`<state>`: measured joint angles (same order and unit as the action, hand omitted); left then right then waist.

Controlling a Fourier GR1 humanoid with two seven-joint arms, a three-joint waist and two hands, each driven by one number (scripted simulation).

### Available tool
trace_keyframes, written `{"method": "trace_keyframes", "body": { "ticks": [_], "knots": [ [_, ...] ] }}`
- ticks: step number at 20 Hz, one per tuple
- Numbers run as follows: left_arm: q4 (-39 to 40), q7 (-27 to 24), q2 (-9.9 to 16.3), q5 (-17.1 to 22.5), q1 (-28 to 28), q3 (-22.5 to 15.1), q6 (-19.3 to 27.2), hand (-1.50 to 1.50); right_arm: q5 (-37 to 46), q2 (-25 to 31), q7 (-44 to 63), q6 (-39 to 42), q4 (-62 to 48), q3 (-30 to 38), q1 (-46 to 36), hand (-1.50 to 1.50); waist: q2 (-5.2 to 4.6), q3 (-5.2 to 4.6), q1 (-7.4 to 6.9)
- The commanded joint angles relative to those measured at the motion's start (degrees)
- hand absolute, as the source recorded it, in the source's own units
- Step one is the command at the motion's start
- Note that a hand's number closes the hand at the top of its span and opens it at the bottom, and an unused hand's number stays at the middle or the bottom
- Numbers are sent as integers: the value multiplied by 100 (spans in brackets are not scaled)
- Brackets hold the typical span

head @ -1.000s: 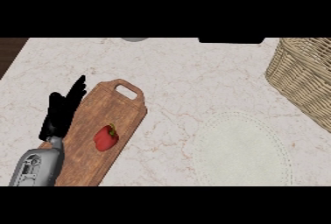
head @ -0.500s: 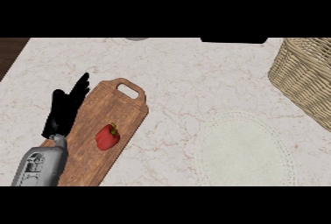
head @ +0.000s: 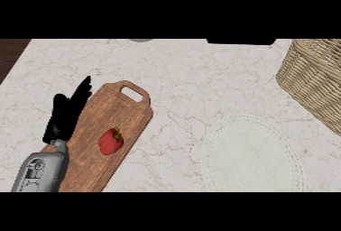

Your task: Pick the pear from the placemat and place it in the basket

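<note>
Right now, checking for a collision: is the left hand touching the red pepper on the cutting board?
Apart. The head view shows bare board between the left hand, at the cutting board's left edge, and the red pepper.

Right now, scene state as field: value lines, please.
left hand: open, fingers up, resting at the cutting board's left edge
right hand: not in view
cutting board: wooden, handle hole at its far end
red pepper: on the board
placemat: pale, oval, nothing on it
pear: not visible
basket: wicker, far right, partly cut off
</note>
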<state>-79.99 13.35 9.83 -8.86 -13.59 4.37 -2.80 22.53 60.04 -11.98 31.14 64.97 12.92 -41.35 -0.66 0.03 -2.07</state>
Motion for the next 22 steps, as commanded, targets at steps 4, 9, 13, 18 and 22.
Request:
{"method": "trace_keyframes", "body": {
  "ticks": [4,9,13,18,22],
  "knots": [
    [25,-133,-110,-21,169,-21,59,0,953,-171,-1535,-756,-1645,-531,-257,150,7,1,26],
    [-234,119,172,222,66,199,-216,0,1102,-533,-1815,-760,-2593,-605,-676,150,20,1,29],
    [-105,-17,-115,-47,54,-44,59,0,1049,-663,-1558,-495,-3410,-460,-915,-150,-2,2,14],
    [-46,107,57,96,-41,85,-148,0,1075,-826,-2155,-922,-4259,-240,-1161,-150,-27,12,-60],
    [-18,-42,-80,6,142,19,-17,0,599,-896,-2020,-791,-4210,225,-1304,-150,29,3,81]
  ]
}}
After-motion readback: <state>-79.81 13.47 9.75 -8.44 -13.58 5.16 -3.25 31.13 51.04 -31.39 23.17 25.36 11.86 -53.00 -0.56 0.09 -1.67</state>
